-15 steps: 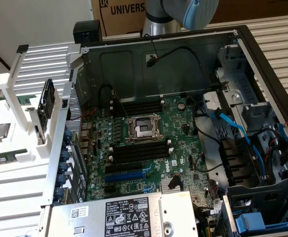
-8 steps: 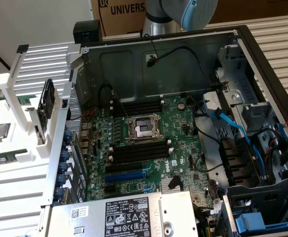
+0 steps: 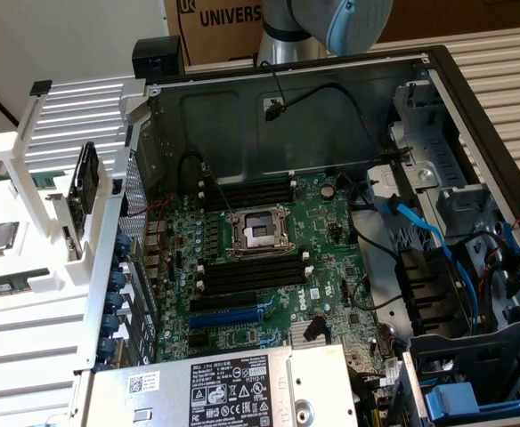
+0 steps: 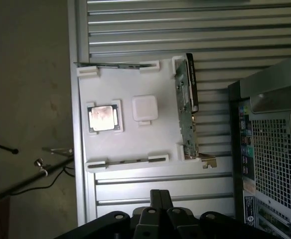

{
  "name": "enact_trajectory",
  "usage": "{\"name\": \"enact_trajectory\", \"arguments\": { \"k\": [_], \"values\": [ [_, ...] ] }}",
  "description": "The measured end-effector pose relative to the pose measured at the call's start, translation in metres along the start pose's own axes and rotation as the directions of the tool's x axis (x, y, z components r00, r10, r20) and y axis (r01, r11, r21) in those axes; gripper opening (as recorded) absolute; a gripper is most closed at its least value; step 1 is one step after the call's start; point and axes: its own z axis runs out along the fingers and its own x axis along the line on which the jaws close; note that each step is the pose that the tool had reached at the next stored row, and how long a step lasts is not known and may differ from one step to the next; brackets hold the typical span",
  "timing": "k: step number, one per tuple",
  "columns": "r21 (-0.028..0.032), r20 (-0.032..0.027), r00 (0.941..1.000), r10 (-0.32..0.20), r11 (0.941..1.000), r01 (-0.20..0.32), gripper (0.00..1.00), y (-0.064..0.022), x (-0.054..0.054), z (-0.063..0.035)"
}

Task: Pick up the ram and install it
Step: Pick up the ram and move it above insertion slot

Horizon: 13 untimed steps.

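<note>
A plastic holder (image 4: 130,142) rests on the slatted table (image 4: 185,30) just beside the open computer case (image 3: 438,80), on the exterior view's left of it. In the holder a processor chip (image 4: 103,118) lies flat, one ram stick (image 4: 118,65) and a second ram stick (image 4: 120,161) run along opposite edges, and a card (image 4: 188,107) stands on edge along the side nearest the case. Inside the case the motherboard (image 3: 331,231) lies flat, its processor socket (image 3: 258,233) between two banks of memory slots (image 3: 247,191).

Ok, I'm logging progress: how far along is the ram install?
Nothing looks done: the motherboard's memory slots are empty. In hand: nothing. The gripper, jaws shut, hangs near the white tray, where the ram sits in its clips. Pickup and install remain.
</note>
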Motion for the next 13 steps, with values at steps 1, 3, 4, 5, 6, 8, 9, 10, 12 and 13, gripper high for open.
{"name": "enact_trajectory", "arguments": {
  "k": [1,3,4,5,6,8,9,10,12,13],
  "values": [
    [0.0,-0.0001,1.0,0.0,1.0,0.0,0.11,0.0,0.0,0.0],
    [0.0001,-0.0001,1.0,0.0,1.0,0.0,0.11,0.0,0.0,0.0],
    [0.0,0.0,1.0,0.0,1.0,0.0,0.11,0.0,0.0,0.0],
    [0.0,0.0,1.0,0.0,1.0,0.0,0.11,0.0,0.0,0.0],
    [0.0,0.0,1.0,0.0,1.0,0.0,0.11,0.0,0.0,0.0],
    [0.0019,0.0034,1.0,0.0,1.0,0.0,0.11,0.0013,0.0007,-0.0001],
    [0.0051,0.0057,1.0,0.0,1.0,0.0,0.11,0.0027,0.0013,0.0],
    [0.0082,0.0083,1.0,0.0,1.0,0.0,0.11,0.0036,0.0024,0.0],
    [0.0117,0.0117,0.9999,-0.001,0.9999,0.001,0.11,0.0046,0.0053,-0.0001],
    [0.0141,0.0134,0.9999,-0.003,0.9999,0.002,0.11,0.0054,0.0083,0.0001]
  ]
}}
